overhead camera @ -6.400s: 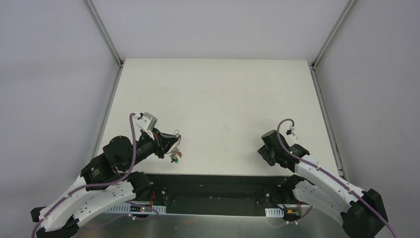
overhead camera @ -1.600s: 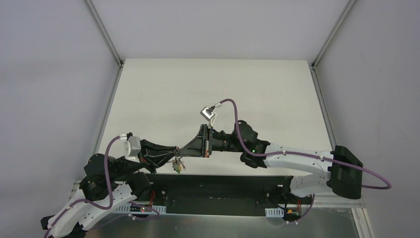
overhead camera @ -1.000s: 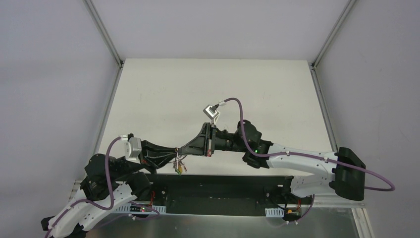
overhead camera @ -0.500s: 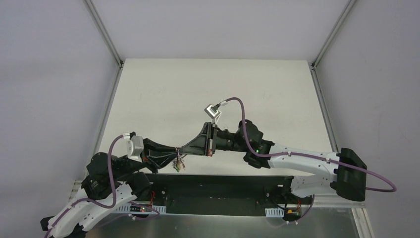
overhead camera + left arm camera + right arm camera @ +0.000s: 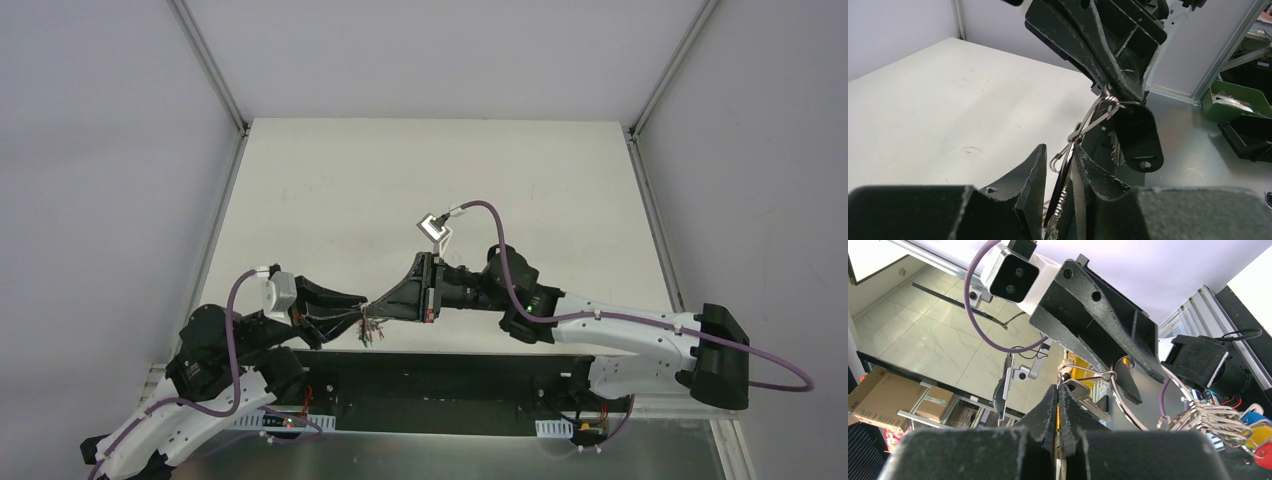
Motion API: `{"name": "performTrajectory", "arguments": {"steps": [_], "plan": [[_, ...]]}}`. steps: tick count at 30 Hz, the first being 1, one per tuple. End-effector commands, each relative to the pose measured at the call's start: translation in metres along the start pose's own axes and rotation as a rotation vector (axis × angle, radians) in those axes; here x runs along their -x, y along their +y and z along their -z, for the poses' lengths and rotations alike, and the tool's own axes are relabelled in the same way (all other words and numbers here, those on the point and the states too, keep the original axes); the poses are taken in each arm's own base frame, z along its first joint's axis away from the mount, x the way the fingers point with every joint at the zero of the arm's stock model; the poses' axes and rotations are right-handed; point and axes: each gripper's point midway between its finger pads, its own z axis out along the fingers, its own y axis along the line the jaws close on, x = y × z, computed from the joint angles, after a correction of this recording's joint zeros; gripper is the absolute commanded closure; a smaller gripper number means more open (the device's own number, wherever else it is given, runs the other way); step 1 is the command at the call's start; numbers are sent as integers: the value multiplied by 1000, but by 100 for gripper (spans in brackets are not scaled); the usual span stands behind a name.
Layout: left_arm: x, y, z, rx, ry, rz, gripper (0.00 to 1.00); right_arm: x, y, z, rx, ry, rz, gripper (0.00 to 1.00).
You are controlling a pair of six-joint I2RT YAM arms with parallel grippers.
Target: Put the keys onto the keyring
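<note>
Light, stiff, slippery metal, apt to swing. W/ right gripper [image 5: 1058, 390] pinched shut on wire loop [image 5: 1093, 117] by black key [image 5: 1140, 135] & left gripper [image 5: 1060, 155] part-open round keyring [image 5: 1112, 390], best taken by plastic heads.

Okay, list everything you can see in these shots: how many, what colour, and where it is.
table: one, white, under both arms
keyring: one, silver wire, held in the air between the two grippers
black-headed key: one, black head, hanging from the keyring just below the right gripper's tips
other keys: several, with blue, red and yellow heads showing, bunched on small rings by the keyring
green bin: one, green, off the table to the right
black bin: one, black, next to the green bin
cardboard boxes: at least two, brown, low down off the table
left gripper: one, black, jaws slightly parted around the keyring
right gripper: one, black, shut on the keyring
</note>
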Motion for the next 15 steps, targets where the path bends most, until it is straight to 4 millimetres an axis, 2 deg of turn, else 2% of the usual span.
{"name": "performTrajectory", "arguments": {"steps": [1, 4, 6, 7, 15], "plan": [[7, 2, -2, 14, -8, 11, 76, 16, 61, 8, 161, -56, 88, 100], [7, 3, -1, 20, -7, 12, 80, 15, 63, 9, 166, -52, 91, 100], [6, 3, -2, 19, -3, 8, 96, 14, 63, 10, 166, -52, 91, 100], [7, 3, -1, 23, -3, 6, 100, 13, 63, 11, 165, -51, 91, 100], [12, 19, -2, 118, -17, 21, 100, -5, 53, 17, 143, -14, 77, 100]]}}
